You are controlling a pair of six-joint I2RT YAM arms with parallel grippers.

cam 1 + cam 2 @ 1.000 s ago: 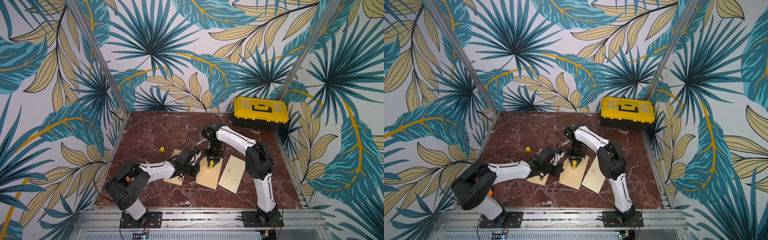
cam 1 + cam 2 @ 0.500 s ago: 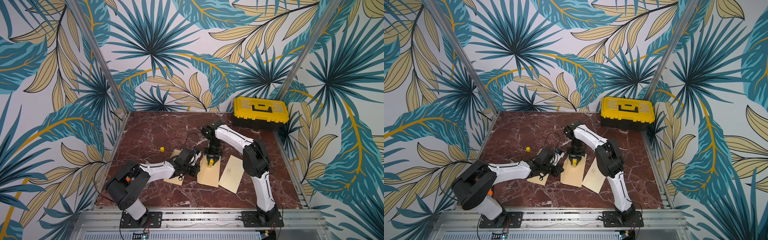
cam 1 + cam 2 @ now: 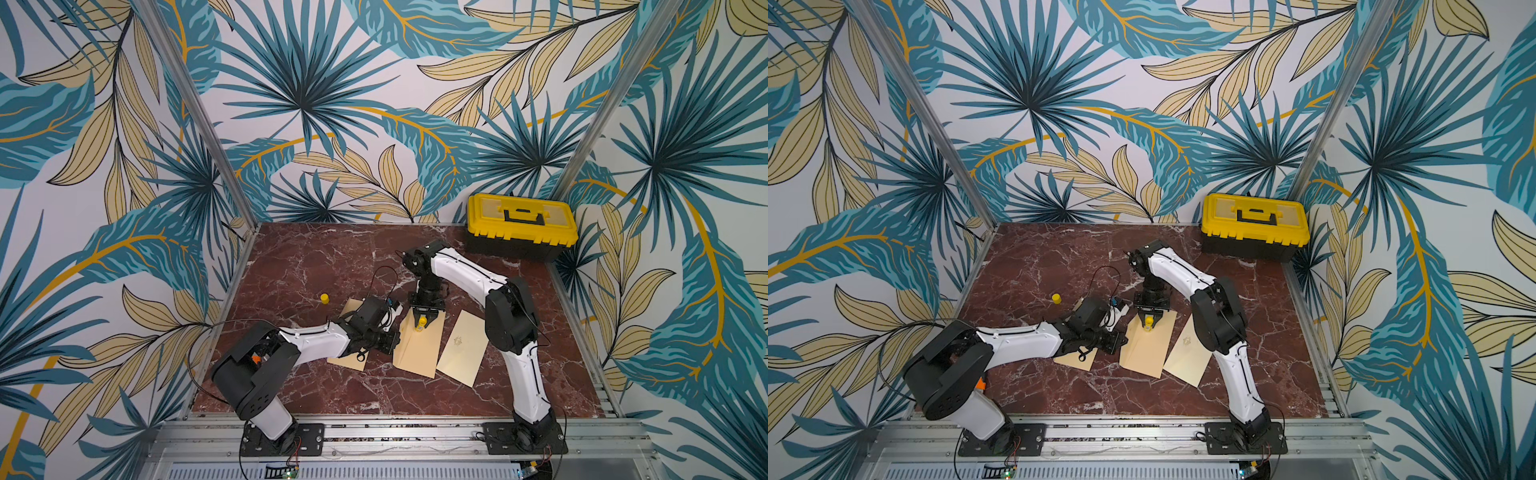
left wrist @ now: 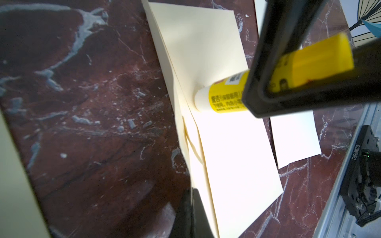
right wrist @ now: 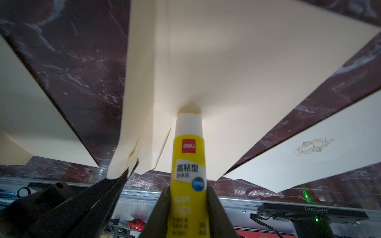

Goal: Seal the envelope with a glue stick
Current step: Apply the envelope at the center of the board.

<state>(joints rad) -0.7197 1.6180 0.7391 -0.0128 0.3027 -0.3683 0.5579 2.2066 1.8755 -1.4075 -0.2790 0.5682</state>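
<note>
The right gripper (image 5: 188,197) is clamped on the glue stick (image 5: 188,156), whose bare white tip is set against the middle envelope (image 5: 237,72) near the centre of the marble surface (image 3: 316,266). The left gripper (image 5: 125,174) pinches that envelope's corner tight.

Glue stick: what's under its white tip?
The middle envelope: the glue stick, in the right claw, presses its tip onto it. The spot under the tip is covered, so glue there can't be seen.

Tropical leaf wallpaper walls (image 3: 307,83), reddish marble-patterned floor (image 3: 316,257), yellow toolbox (image 3: 521,216) in corner, perhaps aluminium posts (image 3: 199,112)
</note>
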